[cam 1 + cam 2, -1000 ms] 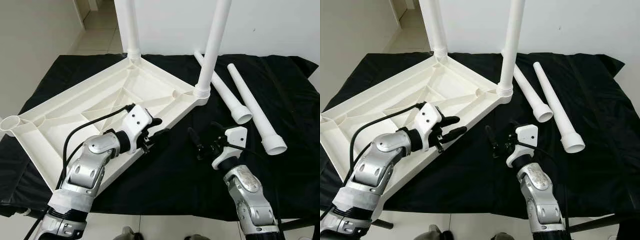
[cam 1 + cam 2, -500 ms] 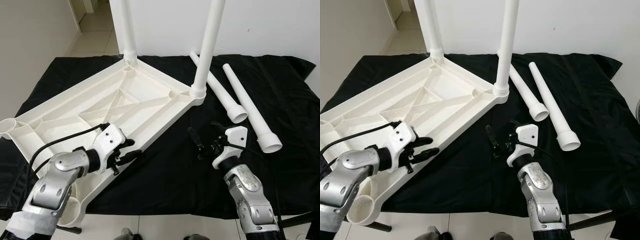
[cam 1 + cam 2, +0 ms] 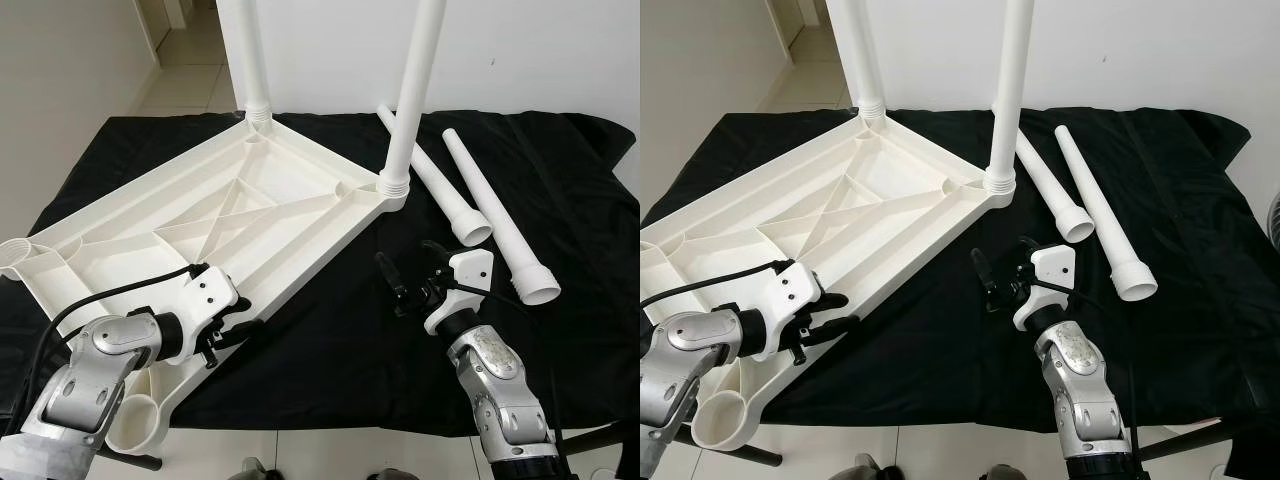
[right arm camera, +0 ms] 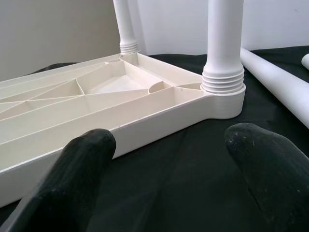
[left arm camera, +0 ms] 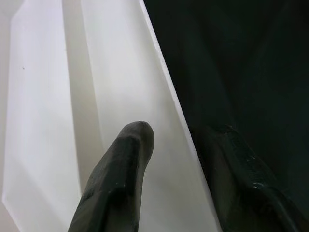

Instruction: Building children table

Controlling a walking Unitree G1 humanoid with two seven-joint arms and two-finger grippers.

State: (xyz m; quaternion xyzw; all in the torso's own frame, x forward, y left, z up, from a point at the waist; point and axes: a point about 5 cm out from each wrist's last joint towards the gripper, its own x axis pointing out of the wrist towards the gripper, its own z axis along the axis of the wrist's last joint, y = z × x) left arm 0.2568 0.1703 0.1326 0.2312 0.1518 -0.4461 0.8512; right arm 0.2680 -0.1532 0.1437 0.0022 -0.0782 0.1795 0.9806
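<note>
The white plastic tabletop (image 3: 130,225) lies upside down on a black cloth. Two white legs stand in its sockets, one at the far corner (image 3: 250,50) and one at the right corner (image 3: 413,90). Two loose legs (image 3: 432,172) (image 3: 497,222) lie on the cloth to the right. The left corner socket (image 3: 14,254) and the near one (image 3: 135,420) hold nothing. My left gripper (image 3: 236,325) is open at the tabletop's front rim, one finger (image 5: 120,179) over the white plastic, the other over the cloth. My right gripper (image 3: 410,276) hangs open above the cloth, facing the right-corner leg (image 4: 223,43).
The black cloth (image 3: 330,330) covers a table whose near edge runs just in front of both arms. White walls stand behind and to the left, with a tiled floor (image 3: 190,80) beyond the far left corner.
My left arm has drawn back along the tabletop's front rim toward the near corner, uncovering the near socket. The right arm has held still. The view has shifted slightly.
</note>
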